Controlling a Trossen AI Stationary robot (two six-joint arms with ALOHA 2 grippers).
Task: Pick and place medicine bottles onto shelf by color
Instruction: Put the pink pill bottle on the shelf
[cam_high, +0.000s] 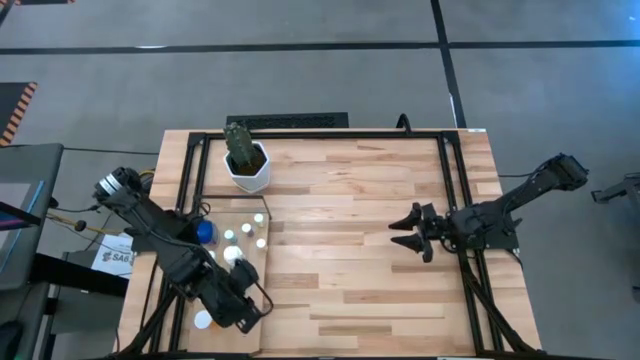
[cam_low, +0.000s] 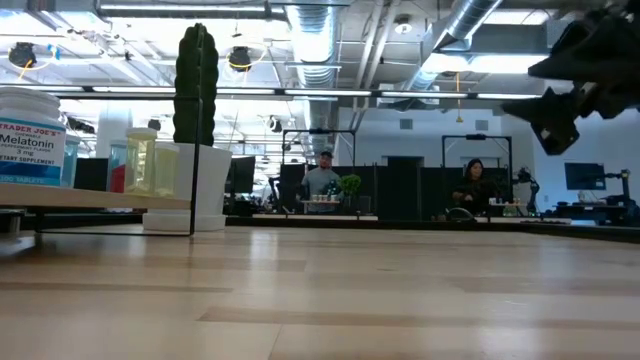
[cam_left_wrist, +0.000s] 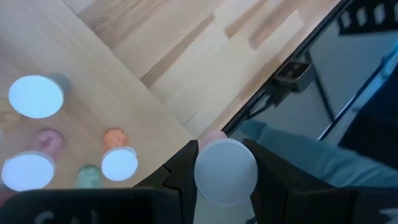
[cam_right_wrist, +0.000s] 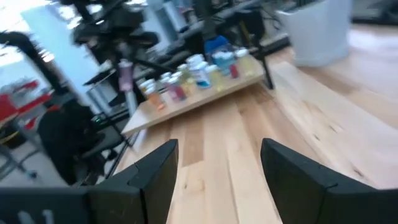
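The left gripper (cam_left_wrist: 225, 177) is closed on a white-capped medicine bottle (cam_left_wrist: 225, 171), the cap seated between the two dark fingers; the bottle's body is hidden, so its colour cannot be determined. In the high view this gripper (cam_high: 240, 305) sits over the near end of the shelf (cam_high: 255, 215), the pale board along the left side of the plank tabletop (cam_high: 360, 240). The right gripper (cam_right_wrist: 217, 168) has its fingers spread wide with nothing between them, and hangs above the bare tabletop well to the right of the shelf. Several bottles already stand on the shelf: white caps (cam_high: 246, 229) cluster near its middle, and a larger blue-capped bottle (cam_high: 205, 232) stands at its left edge. The left wrist view shows further capped bottles (cam_left_wrist: 119, 163) on the board, with pink, amber and green bodies beside them. A white pot holding a cactus (cam_high: 246, 160) stands beyond the far end of the shelf. No bottles are visible on the open tabletop. Judged from this, the task is well advanced: the held bottle remains to be set down with its colour group.
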